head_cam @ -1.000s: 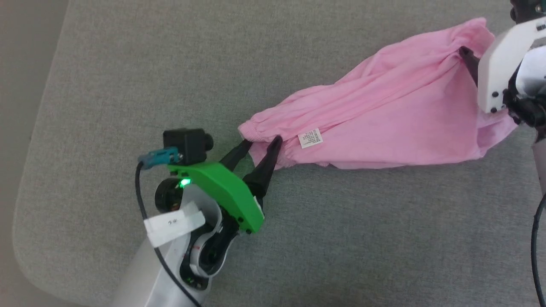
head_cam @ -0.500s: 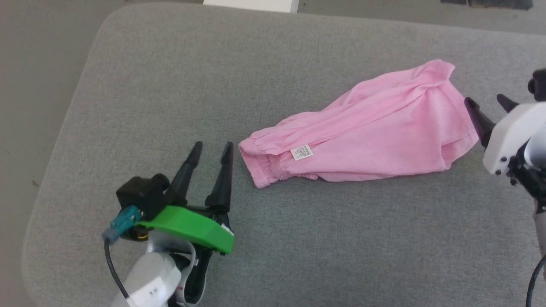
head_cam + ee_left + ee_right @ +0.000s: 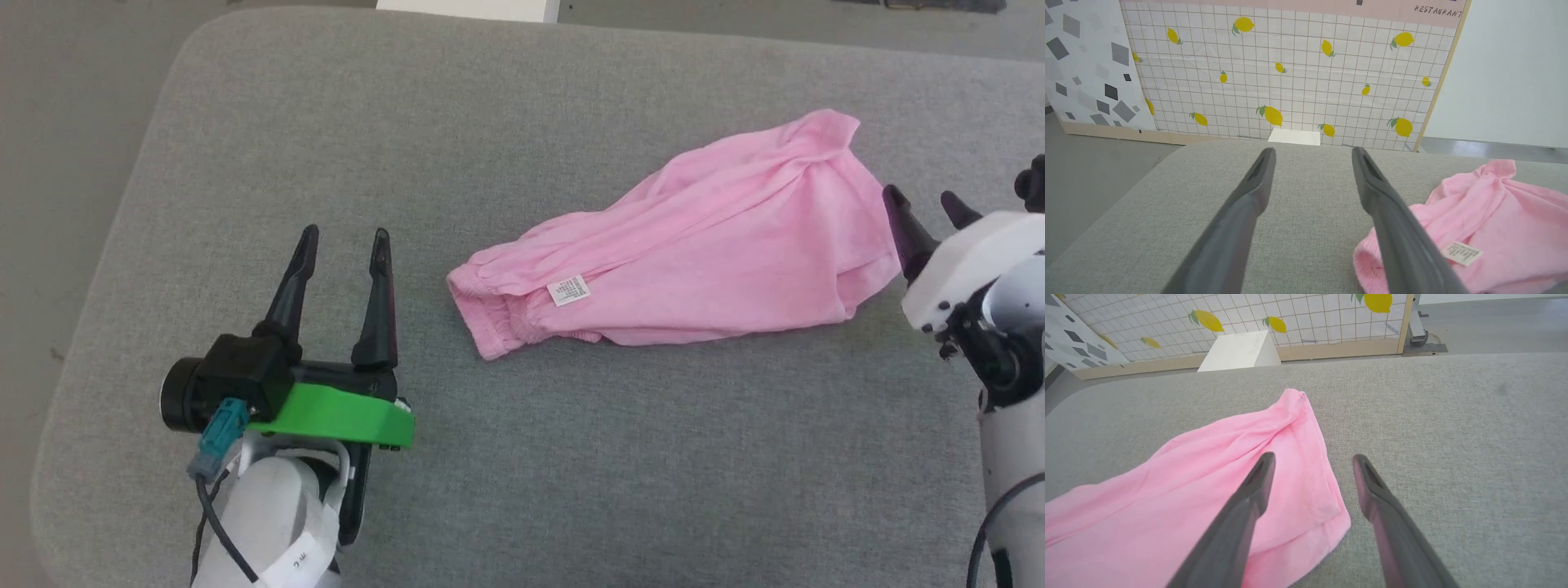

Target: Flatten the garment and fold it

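So the pink shorts (image 3: pixel 694 245) are lying loose on the grey surface (image 3: pixel 571 457), a bit right of centre in the head view. They're bunched into a long narrow shape, nowhere near flat yet. Their long axis runs roughly from 8 o'clock to 2 o'clock. The elastic waistband (image 3: pixel 482 306) is the 8 o'clock end, with the little white label (image 3: pixel 569 290) just beside it, and the leg hem (image 3: pixel 857 269) is over on the right.

Both arms are empty-handed. The left gripper (image 3: pixel 343 237) has its fingers spread wide, pointing to 12 over bare surface. The waistband sits off at about 4 o'clock from its tips, near but clearly apart. The right gripper (image 3: pixel 921 196) is spread wide too, with nothing in it. Its tips are just beside the hem end, and in the right wrist view one finger lines up over the cloth corner while the other is over bare surface.

My read: the right arm is nearer. The left would have to swing toward 4 o'clock to reach the waistband, then both could pull apart along that 8-to-2 line.
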